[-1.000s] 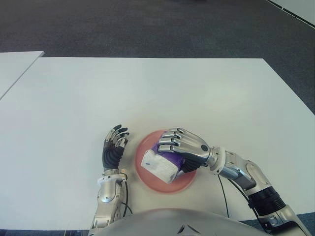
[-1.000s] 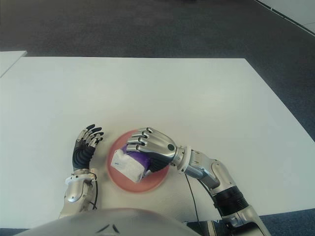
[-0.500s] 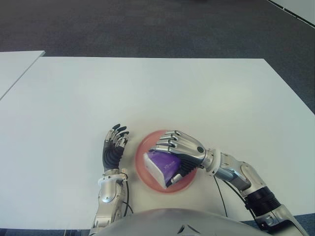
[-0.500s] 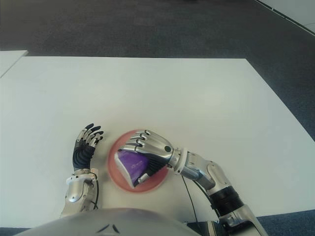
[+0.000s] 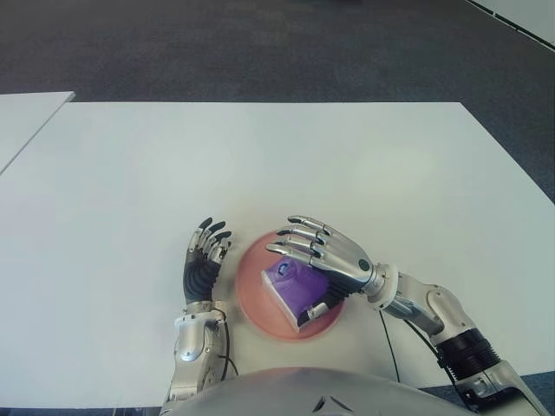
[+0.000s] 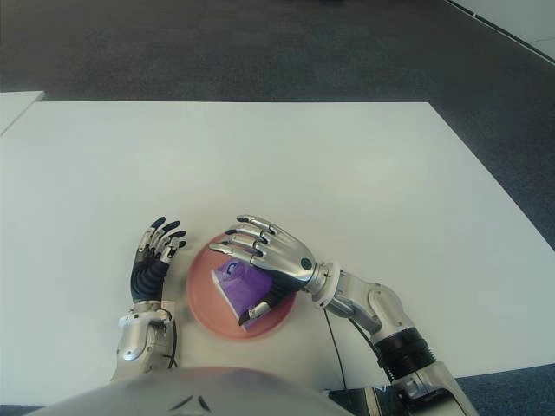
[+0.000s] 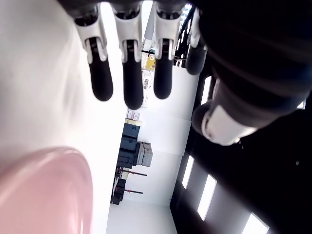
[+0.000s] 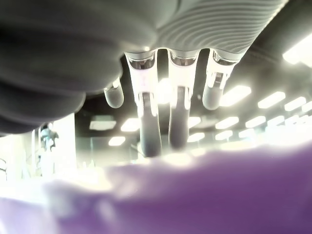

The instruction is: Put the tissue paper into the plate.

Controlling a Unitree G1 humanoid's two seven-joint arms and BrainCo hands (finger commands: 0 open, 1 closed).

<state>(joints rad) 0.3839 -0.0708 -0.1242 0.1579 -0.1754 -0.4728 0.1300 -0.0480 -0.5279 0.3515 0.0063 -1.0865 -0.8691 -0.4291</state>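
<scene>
A purple and white tissue paper pack (image 5: 295,289) lies in the pink plate (image 5: 253,299) at the table's near edge. My right hand (image 5: 321,253) hovers just over the pack with its fingers stretched out, holding nothing. In the right wrist view the purple pack (image 8: 204,195) fills the space below the straight fingers (image 8: 148,122). My left hand (image 5: 203,260) shows left of the plate, fingers extended and empty; its wrist view catches the plate's pink rim (image 7: 44,195).
The white table (image 5: 260,165) spreads far ahead and to both sides. A second white table (image 5: 22,121) stands at the far left. Dark carpet lies beyond. A thin black cable (image 5: 388,342) runs by my right forearm.
My right hand has spread its fingers and let go of the tissue pack, which has settled flat in the plate. The left hand has stayed where it was.
</scene>
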